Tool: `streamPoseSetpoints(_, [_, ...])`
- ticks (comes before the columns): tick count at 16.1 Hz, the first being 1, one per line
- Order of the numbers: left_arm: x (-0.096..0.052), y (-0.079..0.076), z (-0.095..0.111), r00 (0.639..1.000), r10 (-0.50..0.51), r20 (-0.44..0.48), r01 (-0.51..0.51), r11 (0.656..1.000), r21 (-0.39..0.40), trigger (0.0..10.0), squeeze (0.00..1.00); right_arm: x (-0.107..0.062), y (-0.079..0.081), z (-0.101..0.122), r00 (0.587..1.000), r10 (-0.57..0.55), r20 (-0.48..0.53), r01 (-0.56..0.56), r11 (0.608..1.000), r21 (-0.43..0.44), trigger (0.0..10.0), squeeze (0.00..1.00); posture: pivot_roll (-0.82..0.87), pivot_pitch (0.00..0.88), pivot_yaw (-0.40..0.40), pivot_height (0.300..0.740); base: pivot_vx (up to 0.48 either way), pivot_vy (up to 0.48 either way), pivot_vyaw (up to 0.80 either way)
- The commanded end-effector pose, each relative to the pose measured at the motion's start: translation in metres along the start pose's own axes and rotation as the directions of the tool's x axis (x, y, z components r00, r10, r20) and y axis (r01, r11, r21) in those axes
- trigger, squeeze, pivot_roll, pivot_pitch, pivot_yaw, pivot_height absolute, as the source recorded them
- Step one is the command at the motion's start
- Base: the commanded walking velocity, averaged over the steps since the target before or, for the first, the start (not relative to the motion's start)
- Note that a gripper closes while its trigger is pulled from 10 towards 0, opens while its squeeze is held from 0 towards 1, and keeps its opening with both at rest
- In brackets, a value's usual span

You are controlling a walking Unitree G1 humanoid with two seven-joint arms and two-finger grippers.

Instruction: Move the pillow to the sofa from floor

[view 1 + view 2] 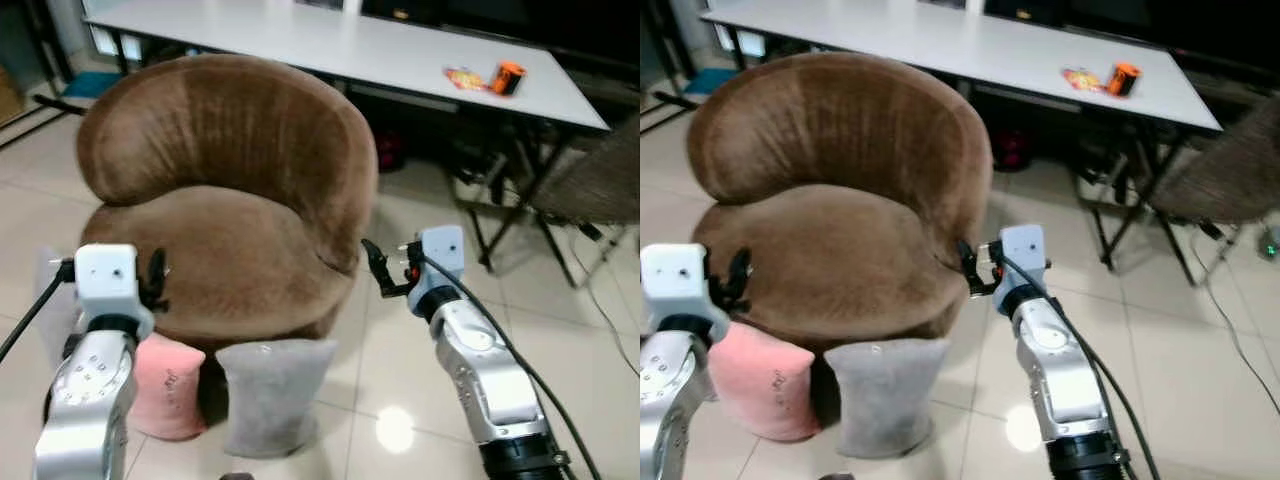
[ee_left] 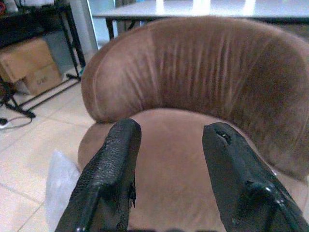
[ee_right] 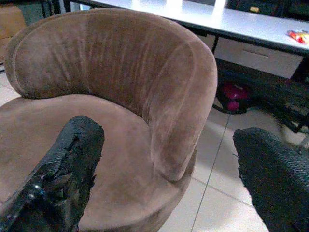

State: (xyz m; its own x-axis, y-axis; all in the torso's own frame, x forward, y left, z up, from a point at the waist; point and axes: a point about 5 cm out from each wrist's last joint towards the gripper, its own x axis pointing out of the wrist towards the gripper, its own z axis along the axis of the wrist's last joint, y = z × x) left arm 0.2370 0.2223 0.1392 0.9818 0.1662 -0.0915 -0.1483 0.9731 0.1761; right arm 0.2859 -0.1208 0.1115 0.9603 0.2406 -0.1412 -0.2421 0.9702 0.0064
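Both pincers are spread apart and hold nothing: the left pincer (image 2: pixel 166 179) and right pincer (image 3: pixel 164 169) hover before the brown sofa (image 1: pixel 230 200). The left arm partly hides the pink pillow (image 1: pixel 168 385) beside the grey pillow (image 1: pixel 270 390).

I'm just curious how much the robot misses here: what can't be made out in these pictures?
- Pink cushion: its left part hidden behind the left arm, left eye view.
- Small orange container on the white table: too small to identify.
- Clear plastic thing beside the brown velvet armchair: cut off by the edge, left wrist view.
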Motion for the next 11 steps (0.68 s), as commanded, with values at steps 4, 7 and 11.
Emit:
streamPoseSetpoints(4, [0.000, -0.006, 0.002, 1.000, -0.029, 0.007, 0.029, 1.000, 0.006, 10.0, 0.00, -0.002, -0.004, 0.002, 0.999, 0.030, 0.014, -0.029, 0.999, -0.022, 10.0, 0.00, 0.06, 0.000, -0.081, 0.740, 0.283, 0.000, 0.80])
streamPoseSetpoints(7, [0.001, -0.005, 0.002, 0.999, -0.031, 0.008, 0.031, 0.999, 0.011, 10.0, 0.00, -0.001, -0.004, 0.001, 1.000, 0.021, 0.014, -0.021, 1.000, -0.017, 10.0, 0.00, 0.06, 0.000, -0.080, 0.740, 0.244, 0.000, 0.80])
streamPoseSetpoints(11, [0.004, -0.004, 0.001, 1.000, -0.017, 0.008, 0.016, 0.999, 0.047, 10.0, 0.00, -0.002, -0.015, -0.005, 0.997, -0.078, -0.014, 0.078, 0.997, 0.026, 10.0, 0.00, 0.05, 0.000, -0.066, 0.740, 0.000, 0.000, 0.20])
